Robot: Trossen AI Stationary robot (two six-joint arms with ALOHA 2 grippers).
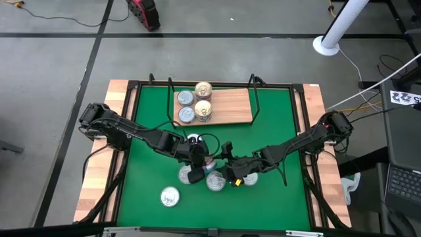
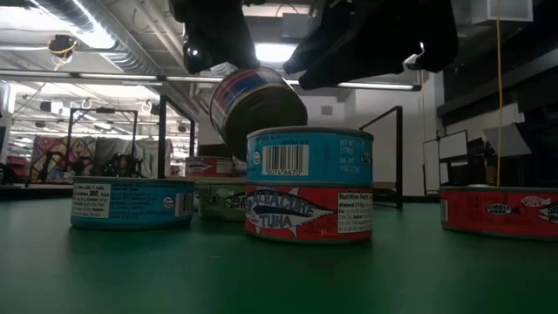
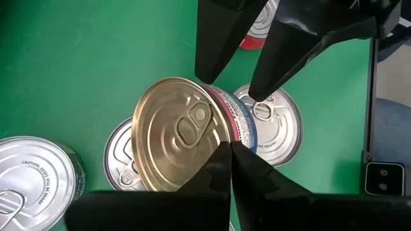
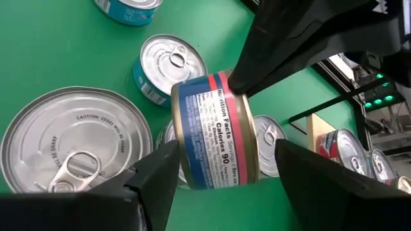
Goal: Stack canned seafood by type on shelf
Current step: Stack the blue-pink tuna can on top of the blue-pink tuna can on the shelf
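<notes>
Left gripper (image 3: 228, 151) pinched shut on tilted gold-lidded tuna can (image 3: 183, 131); right gripper (image 4: 221, 173) spread open beside it. Thin rim grip: slip risked onto stacked cans (image 2: 309, 187).

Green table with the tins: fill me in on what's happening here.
The left pincer is shut on the rim of a gold-lidded tin, holding it tilted in the air above the loose tins. The right pincer is open around that tin. Four tins already sit on the shelf.

Grey concrete floor (image 1: 59, 99) crossed by dark lines, white pole base (image 1: 326, 45), bright ceiling lights (image 2: 91, 35) overhead.
</notes>
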